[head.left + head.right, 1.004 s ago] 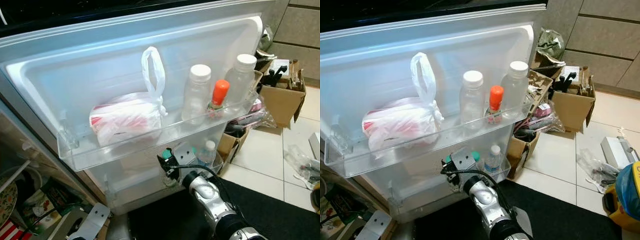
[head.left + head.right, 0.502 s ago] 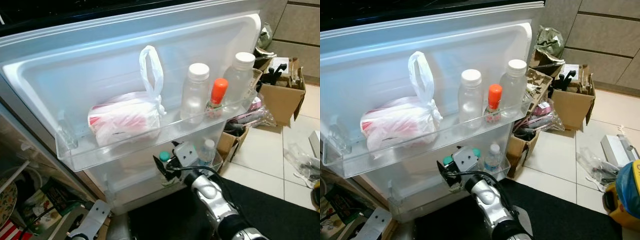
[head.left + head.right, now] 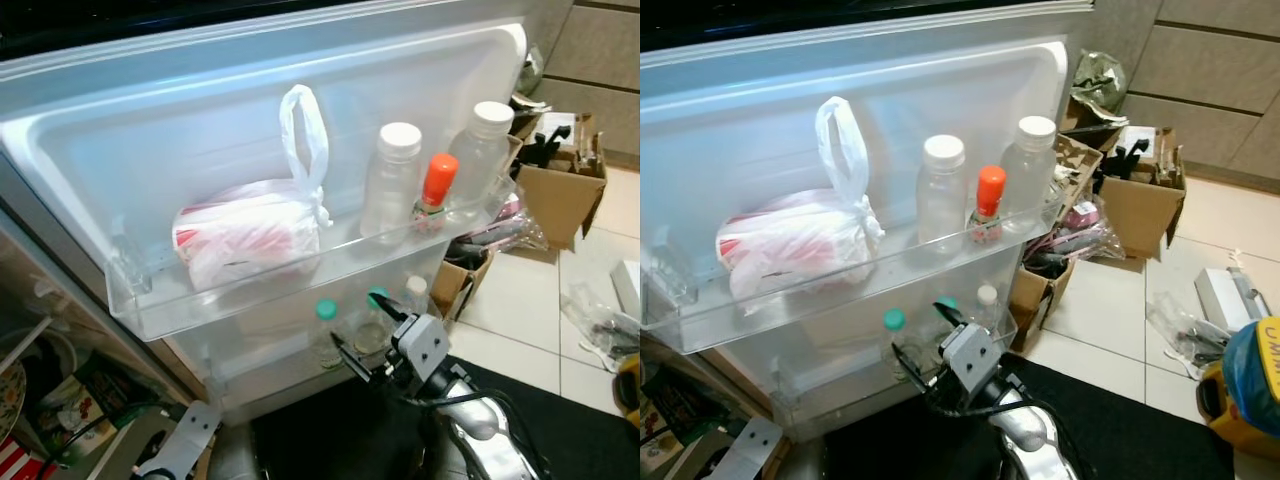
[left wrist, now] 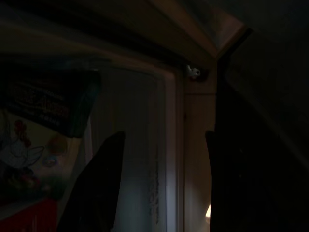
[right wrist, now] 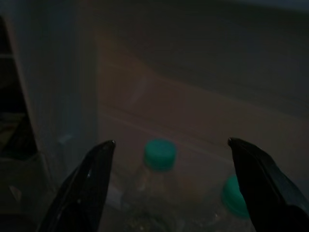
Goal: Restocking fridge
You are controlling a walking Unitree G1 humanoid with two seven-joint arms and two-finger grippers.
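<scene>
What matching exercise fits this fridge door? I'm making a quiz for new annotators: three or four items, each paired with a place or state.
Items:
1. tied plastic bag
2. orange-capped bottle
3. green-capped bottle
4. right gripper

Descriptions:
A. lower door shelf
B. open, in front of the lower shelf
C. upper shelf, between two white-capped bottles
D. upper shelf, left part

Pairs: 1-D, 2-C, 3-A, 4-B

upper door shelf (image 3: 250,300) holds a tied bag (image 3: 250,235), two white-capped bottles (image 3: 392,185) (image 3: 478,160) and an orange-capped bottle (image 3: 434,195) between them. lower door shelf (image 3: 270,375) holds two teal-capped bottles (image 3: 325,330) (image 3: 374,322) and a white-capped one (image 3: 415,298).
</scene>
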